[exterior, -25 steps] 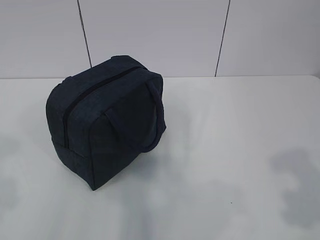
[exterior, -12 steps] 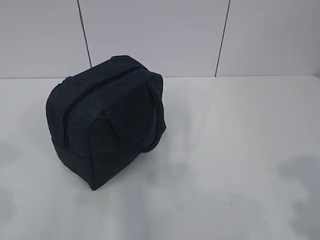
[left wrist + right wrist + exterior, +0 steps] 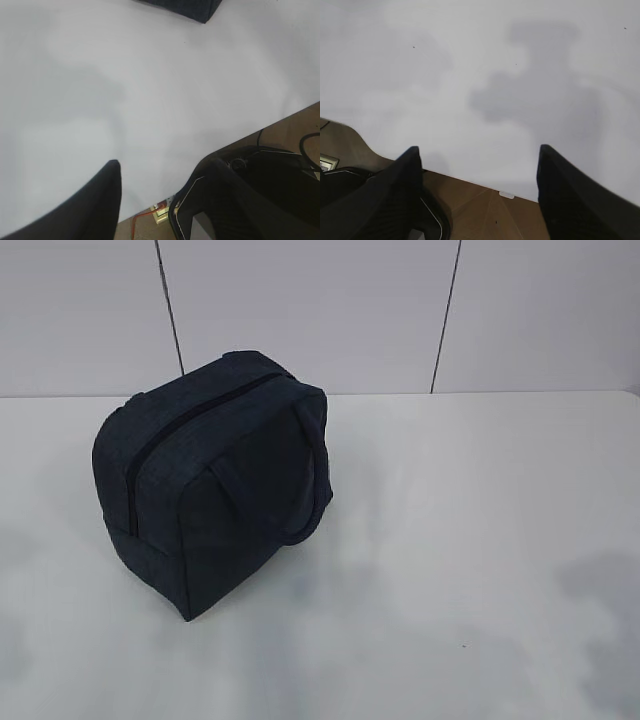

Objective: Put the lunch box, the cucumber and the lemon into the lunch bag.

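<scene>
The lunch bag (image 3: 215,480), dark navy with two looped handles, stands on the left half of the white table (image 3: 460,490); its zipper looks closed along the top. One corner of the lunch bag (image 3: 192,9) shows at the top of the left wrist view. My left gripper (image 3: 162,165) hangs open over the table's front edge, nothing between its fingers. My right gripper (image 3: 478,150) is open too, also above the front edge and empty. Neither gripper appears in the exterior view. The lunch box, the cucumber and the lemon are out of view.
A pale panelled wall (image 3: 320,310) rises behind the table. Below the table's front edge the wrist views show brown floor (image 3: 485,210), a dark robot base (image 3: 270,175) and an orange cable (image 3: 142,217).
The bag has not moved. The grey shadow on the table at the right has faded and slid toward the front right corner.
</scene>
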You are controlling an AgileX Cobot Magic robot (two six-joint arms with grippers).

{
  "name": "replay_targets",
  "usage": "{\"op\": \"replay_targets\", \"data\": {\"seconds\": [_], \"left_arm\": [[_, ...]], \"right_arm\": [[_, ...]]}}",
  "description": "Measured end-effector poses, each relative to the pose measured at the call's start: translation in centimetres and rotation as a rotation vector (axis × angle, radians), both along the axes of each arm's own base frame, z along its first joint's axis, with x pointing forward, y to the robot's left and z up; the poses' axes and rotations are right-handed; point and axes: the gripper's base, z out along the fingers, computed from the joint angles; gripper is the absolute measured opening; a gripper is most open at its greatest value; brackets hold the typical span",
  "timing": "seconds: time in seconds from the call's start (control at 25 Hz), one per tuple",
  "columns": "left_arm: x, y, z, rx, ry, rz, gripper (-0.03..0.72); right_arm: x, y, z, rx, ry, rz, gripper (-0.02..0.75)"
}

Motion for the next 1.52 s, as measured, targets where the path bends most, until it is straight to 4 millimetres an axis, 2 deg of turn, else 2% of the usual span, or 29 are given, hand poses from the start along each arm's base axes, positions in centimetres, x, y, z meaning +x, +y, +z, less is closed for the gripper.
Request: {"op": "replay_targets", "data": {"seconds": [0.44, 0.6, 0.96, 1.28, 1.52], "left_arm": [[-0.2, 0.1, 0.1, -0.003, -0.014, 0.000, 0.348], [-1.1, 0.5, 0.5, -0.020, -0.078, 0.038, 0.326], [-4.1, 1.8, 1.4, -0.036, -0.288, 0.281, 0.316], [-7.0, 1.7, 1.6, -0.050, -0.461, 0.299, 0.309], [-7.6, 1.6, 1.5, -0.054, -0.484, 0.296, 0.308]], "right_arm": [[-0.1, 0.0, 0.0, 0.002, -0.008, 0.000, 0.536], [-1.0, -0.3, 0.2, 0.015, -0.070, -0.025, 0.536], [-2.7, -0.9, 0.4, 0.022, -0.171, -0.182, 0.536], [-4.8, -0.9, 0.4, 0.040, -0.309, -0.188, 0.536], [-5.0, -1.0, 0.4, 0.041, -0.318, -0.188, 0.536]]}}
